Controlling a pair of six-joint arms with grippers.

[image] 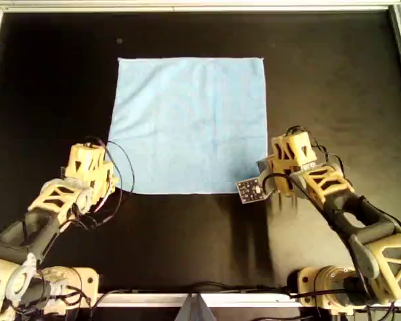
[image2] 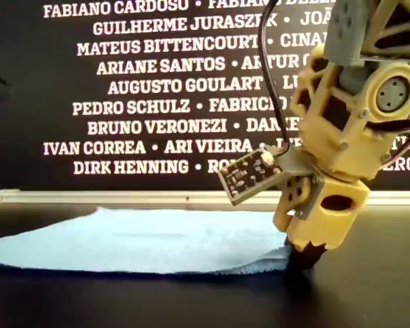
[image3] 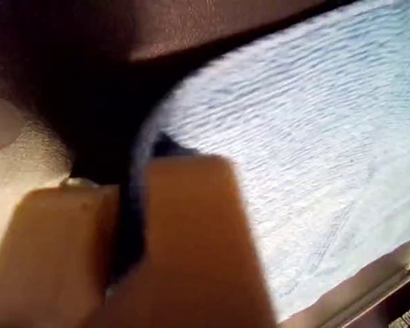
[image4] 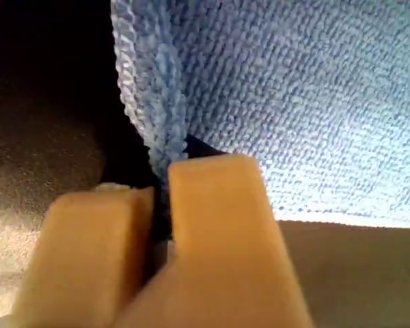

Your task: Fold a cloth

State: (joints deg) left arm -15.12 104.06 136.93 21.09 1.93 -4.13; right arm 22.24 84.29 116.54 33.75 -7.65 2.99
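**Both grippers pinched on cloth's near corners, fold not yet made**

Right gripper point(image4: 160, 205): jaws pressed together w/ a bunched bit of blue edge caught between them, seen close up in right wrist view. Left gripper point(image3: 133, 212): jaws also closed on a thin fold of the fabric edge; that view is blurry, so how deep the bite goes is unclear.

In overhead view, left gripper point(image: 93, 167) sits at the cloth's near-left corner, right gripper point(image: 284, 164) at its near-right corner. The cloth point(image: 190, 124) lies flat, spread as a square in the middle of the black table point(image: 334, 87), far edge straight. Exterior view shows one gripper low, its tip at table level by a cloth corner point(image2: 273, 256).

Risks, as judgement: both grips look shallow, near the hem, so a fast lift could let a corner slip out. If arms rise or travel unevenly, the fold would land skewed vs. far edge. Thin fabric may drag along the table, shifting the whole cloth.
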